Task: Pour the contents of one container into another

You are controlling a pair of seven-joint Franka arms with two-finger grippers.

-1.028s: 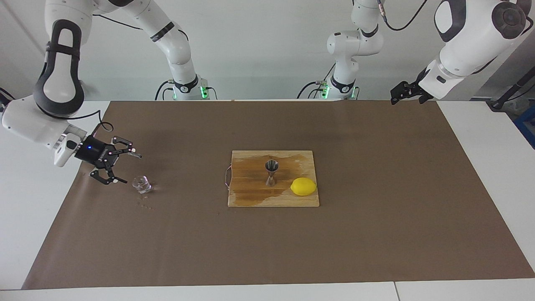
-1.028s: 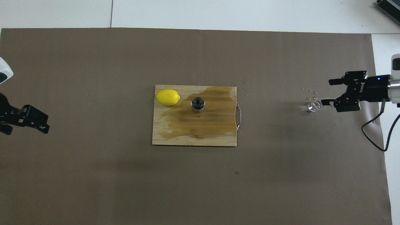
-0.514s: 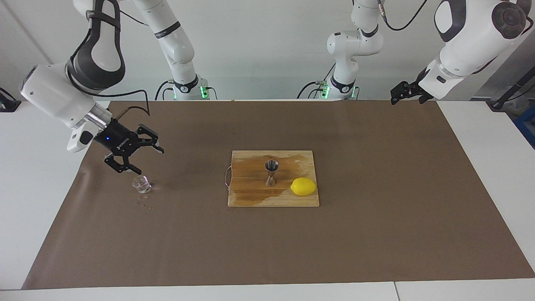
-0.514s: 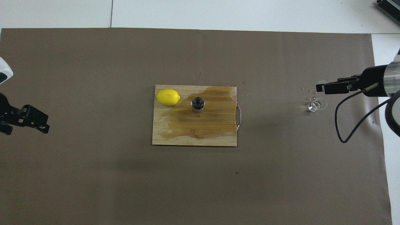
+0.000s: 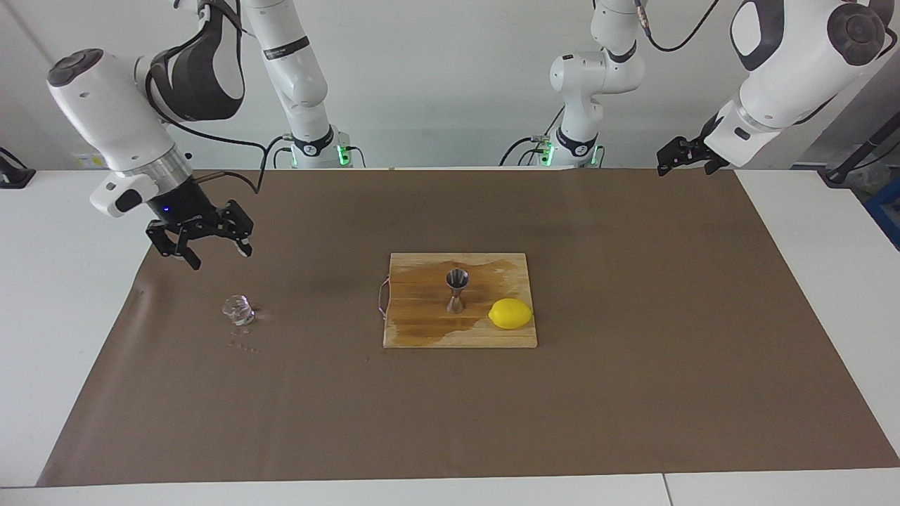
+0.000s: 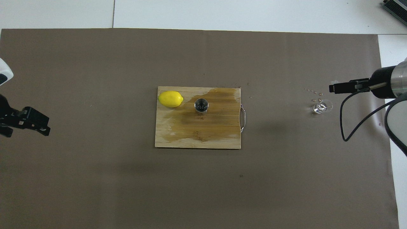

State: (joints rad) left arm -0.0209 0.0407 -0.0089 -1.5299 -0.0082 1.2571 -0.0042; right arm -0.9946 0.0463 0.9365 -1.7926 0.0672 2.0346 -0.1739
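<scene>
Glass tumbler (image 5: 238, 310): I found it standing upright on the brown mat at the centre left of the facing frame, toward the right arm's end of the table, well apart from the board; a few small droplets lay on the mat just beside it

Right gripper (image 5: 209, 247): I saw it in the air at the upper left of the facing frame, fingers spread and empty, pointing downward, with clear mat between it and the tumbler

Deciding relation: from the right gripper the tumbler lay below and slightly toward frame right in the facing view; in the overhead view (image 6: 321, 106) it sat just under the tip of the dark fingers (image 6: 346, 87) at the centre right edge. I judged a descent would bring the fingers around the glass

Long axis: the tumbler's axis was vertical, so I judged a grasp across its wall suitable

Nearer arm: the right arm, by a wide margin

Left gripper (image 5: 673, 158): I saw it waiting at the upper right of the facing frame, over the mat's edge, open and holding nothing

Steel jigger (image 5: 456, 290): upright at mid-frame on the wet wooden board (image 5: 422, 330), a lemon (image 5: 510, 313) close beside it
</scene>
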